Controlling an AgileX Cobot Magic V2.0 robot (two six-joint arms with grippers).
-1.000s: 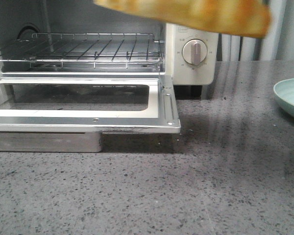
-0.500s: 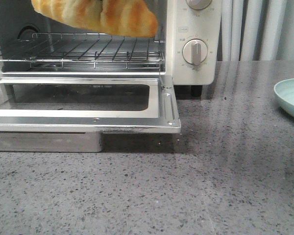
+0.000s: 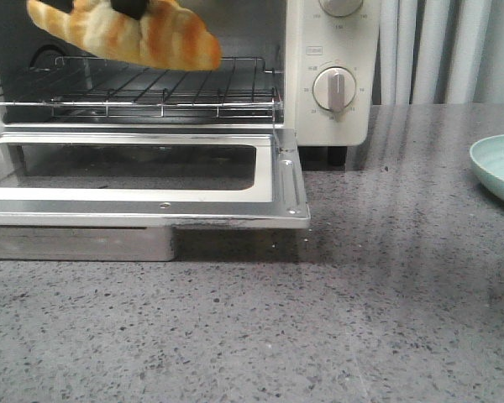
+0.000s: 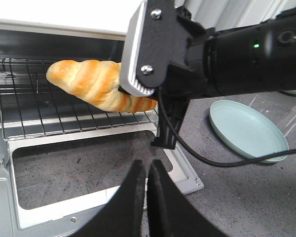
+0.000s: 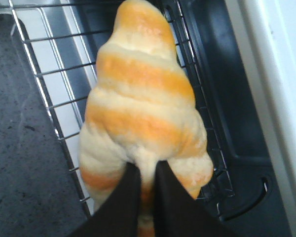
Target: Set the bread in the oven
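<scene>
The bread (image 3: 126, 34), golden-orange with cream stripes, hangs in the open oven's (image 3: 328, 50) mouth, just above the wire rack (image 3: 151, 88). My right gripper (image 5: 147, 170) is shut on the bread (image 5: 143, 108), pinching its near side. In the front view only the gripper's black tips (image 3: 130, 7) show at the top edge. The left wrist view shows the bread (image 4: 96, 89) over the rack (image 4: 39, 113), held by the right arm (image 4: 212, 54). My left gripper (image 4: 147, 168) is shut and empty, above the dropped-down door (image 4: 89, 173).
The glass-windowed door (image 3: 143, 197) lies open flat towards me over the grey speckled counter. A pale green plate (image 3: 500, 168) sits at the right; it also shows in the left wrist view (image 4: 246, 131). Beige knobs (image 3: 333, 88) are on the oven's right panel.
The bread, held by the right gripper, has moved left and down from above the oven's right side into the oven's mouth above the rack.
</scene>
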